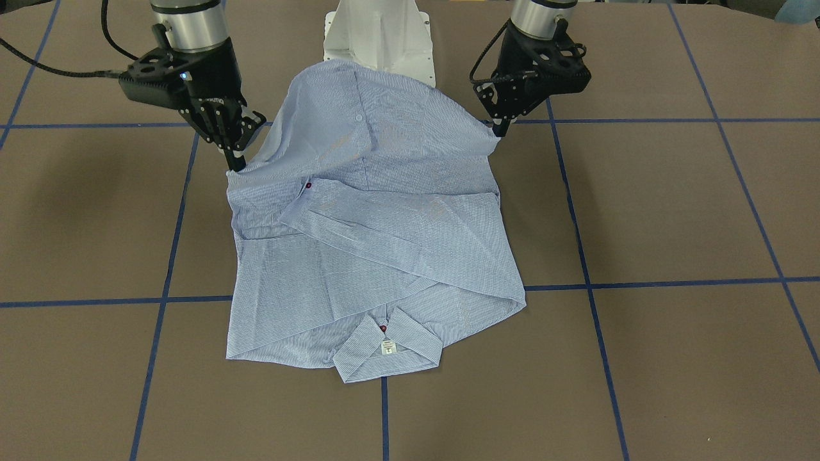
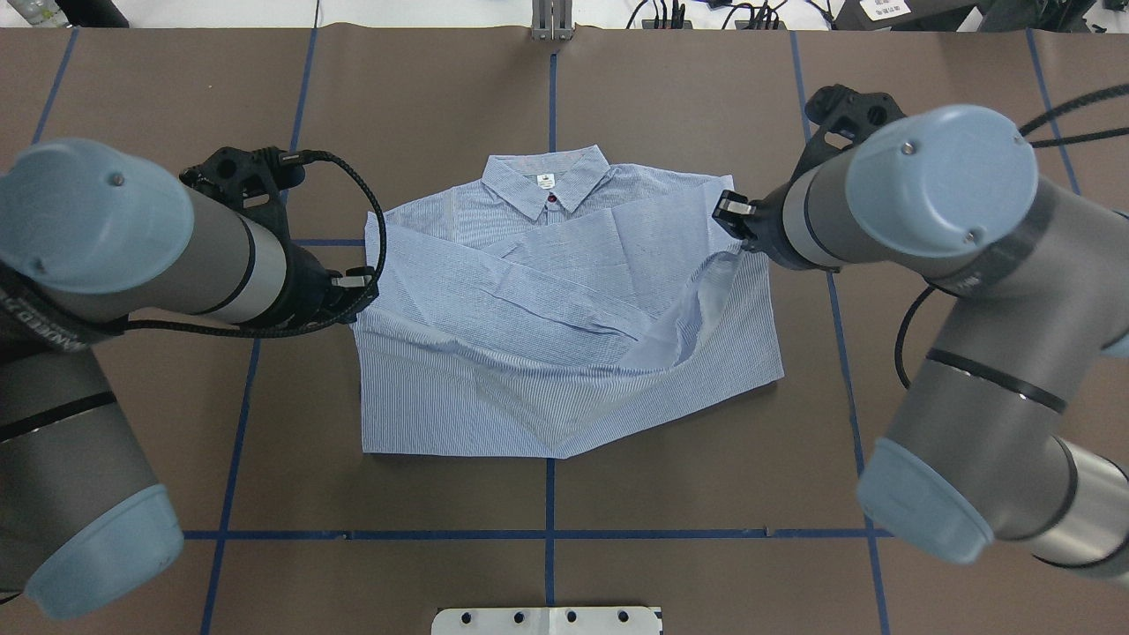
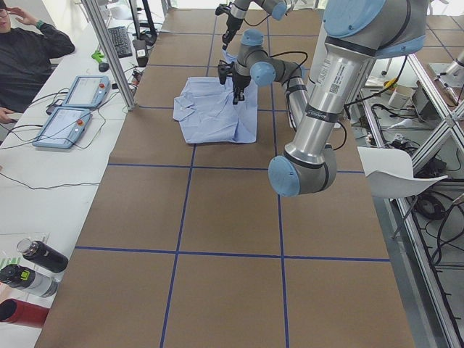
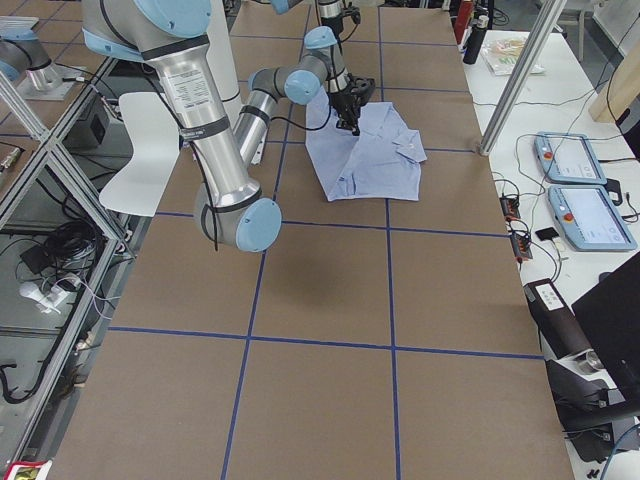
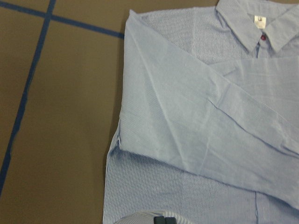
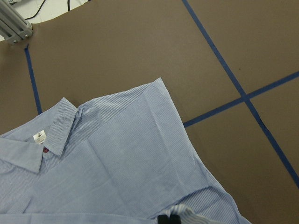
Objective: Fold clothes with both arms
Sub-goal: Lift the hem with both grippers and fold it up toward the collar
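Observation:
The light blue striped shirt point(image 1: 371, 256) lies on the brown table, collar point(image 1: 387, 349) away from the robot, with its sleeves folded across the front. Both grippers are shut on the shirt's bottom hem and hold it raised, so the fabric drapes back toward the robot. The left gripper point(image 1: 498, 133) pinches one hem corner; it also shows in the overhead view point(image 2: 353, 295). The right gripper point(image 1: 236, 165) pinches the other corner, a bit farther out over the shirt point(image 2: 736, 231). Each wrist view shows shirt point(image 5: 187, 140) point(image 6: 117, 172) and a dark fingertip wrapped in fabric at the bottom edge.
The white pedestal base point(image 1: 378, 38) stands behind the raised hem. Blue tape lines point(image 1: 166, 299) cross the table. A side bench holds teach pendants point(image 3: 72, 109) and bottles point(image 3: 36, 264), with an operator point(image 3: 29, 58) seated there. A white chair point(image 3: 391, 170) stands by the robot.

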Controlling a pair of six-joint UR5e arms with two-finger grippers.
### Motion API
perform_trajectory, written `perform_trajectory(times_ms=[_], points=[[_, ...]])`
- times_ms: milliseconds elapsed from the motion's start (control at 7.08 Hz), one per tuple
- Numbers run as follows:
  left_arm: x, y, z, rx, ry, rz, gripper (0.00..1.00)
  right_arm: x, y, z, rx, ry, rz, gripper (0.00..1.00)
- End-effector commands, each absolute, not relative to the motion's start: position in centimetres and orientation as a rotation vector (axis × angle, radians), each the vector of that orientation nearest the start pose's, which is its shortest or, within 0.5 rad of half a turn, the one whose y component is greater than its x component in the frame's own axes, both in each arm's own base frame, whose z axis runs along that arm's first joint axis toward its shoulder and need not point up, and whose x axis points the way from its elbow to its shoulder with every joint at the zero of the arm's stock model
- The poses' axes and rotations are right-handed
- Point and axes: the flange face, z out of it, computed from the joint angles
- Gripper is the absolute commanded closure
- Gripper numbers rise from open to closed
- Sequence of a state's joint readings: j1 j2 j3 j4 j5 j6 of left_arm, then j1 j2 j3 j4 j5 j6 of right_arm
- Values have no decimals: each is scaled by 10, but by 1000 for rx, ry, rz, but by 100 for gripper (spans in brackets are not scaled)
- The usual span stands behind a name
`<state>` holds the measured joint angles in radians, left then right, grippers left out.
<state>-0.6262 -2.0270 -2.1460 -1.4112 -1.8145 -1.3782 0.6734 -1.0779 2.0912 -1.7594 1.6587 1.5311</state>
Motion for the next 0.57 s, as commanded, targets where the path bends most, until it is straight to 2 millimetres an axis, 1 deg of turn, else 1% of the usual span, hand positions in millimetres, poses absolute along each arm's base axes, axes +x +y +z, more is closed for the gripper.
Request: perform_trajectory(times_ms=[0,141,283,424], points=[[378,-448,205,217,801,-343,100,-362,-516,211,242,-712,573,100],[403,-474,220,255,766,-365,100,-382,-545,221,261,-736,578,100],[420,-492,240,282,764,-353,100,-404,-566,244,263,-732,577,100],[429,-501,252,294,767,-344,100,-420,-581,247,264,-729,575,100]])
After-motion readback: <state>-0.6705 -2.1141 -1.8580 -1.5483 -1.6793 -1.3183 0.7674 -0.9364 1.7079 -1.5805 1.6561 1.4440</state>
